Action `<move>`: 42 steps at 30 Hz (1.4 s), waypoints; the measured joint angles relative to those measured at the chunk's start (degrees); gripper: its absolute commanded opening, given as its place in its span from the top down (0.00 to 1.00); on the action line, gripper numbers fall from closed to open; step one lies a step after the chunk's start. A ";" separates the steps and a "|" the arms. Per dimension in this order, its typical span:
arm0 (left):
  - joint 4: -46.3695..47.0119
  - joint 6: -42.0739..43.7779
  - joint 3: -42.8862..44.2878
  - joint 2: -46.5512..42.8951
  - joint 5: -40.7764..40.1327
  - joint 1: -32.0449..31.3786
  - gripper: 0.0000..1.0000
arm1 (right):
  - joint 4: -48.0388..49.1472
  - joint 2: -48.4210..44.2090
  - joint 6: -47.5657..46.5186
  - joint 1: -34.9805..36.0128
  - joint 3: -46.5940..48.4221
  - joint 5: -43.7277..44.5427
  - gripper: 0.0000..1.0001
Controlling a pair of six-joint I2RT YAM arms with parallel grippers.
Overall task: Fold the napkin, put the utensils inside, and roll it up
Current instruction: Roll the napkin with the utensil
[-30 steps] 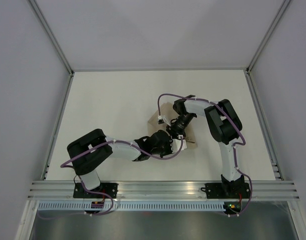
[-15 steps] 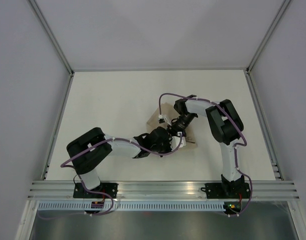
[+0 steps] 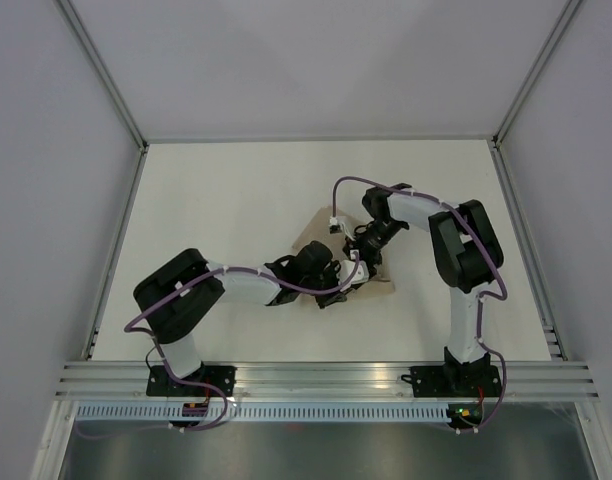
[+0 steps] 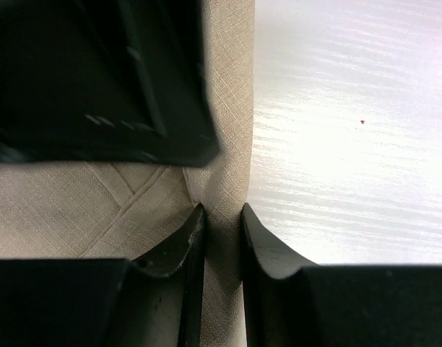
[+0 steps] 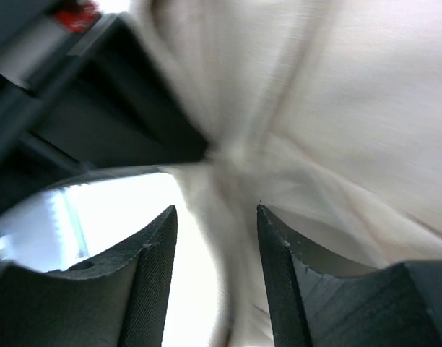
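Napkin point(image 4: 232, 87) edge clamped in left pincer point(image 4: 219, 217); right pincer point(image 5: 215, 217) spread apart at two o'clock, gripping nothing; risk: fold springing loose, single pinch slipping

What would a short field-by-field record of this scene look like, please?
napkin: beige cloth, creased, partly folded, lying on the table under both arms
left hand: shut, pinching a fold at the napkin's edge
right hand: open, jaws apart, close over the cloth, nothing clamped
fork: not visible in any view
stage: napkin being worked; not rolled up yet
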 measured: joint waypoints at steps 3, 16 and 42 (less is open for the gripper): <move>-1.36 -0.55 0.74 0.26 2.25 0.83 0.98 | 4.42 -1.79 0.68 -2.97 -0.02 2.05 0.45; -6.29 -5.81 6.12 5.09 19.02 8.22 0.98 | 23.02 -27.02 2.86 -10.23 -18.40 6.19 0.43; -13.88 -11.91 14.16 13.92 36.46 13.40 0.98 | 55.71 -47.01 0.74 16.04 -48.65 28.30 0.44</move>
